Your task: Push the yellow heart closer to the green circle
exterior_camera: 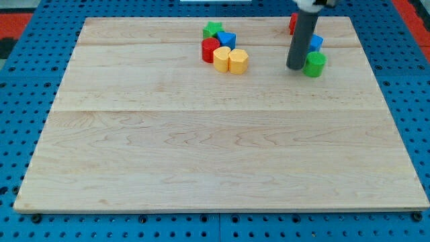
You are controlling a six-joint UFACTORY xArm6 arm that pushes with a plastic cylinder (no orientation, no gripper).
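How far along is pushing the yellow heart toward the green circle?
Nothing looks done: the yellow heart sits in the cluster near the view's top middle, well apart from the green circle at the view's right. In hand: my tip rests just left of the green circle, away from the heart. Left: get behind the heart and push it rightward.

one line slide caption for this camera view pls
Rod tip beside the green circle, far right of the yellow heart in its cluster.
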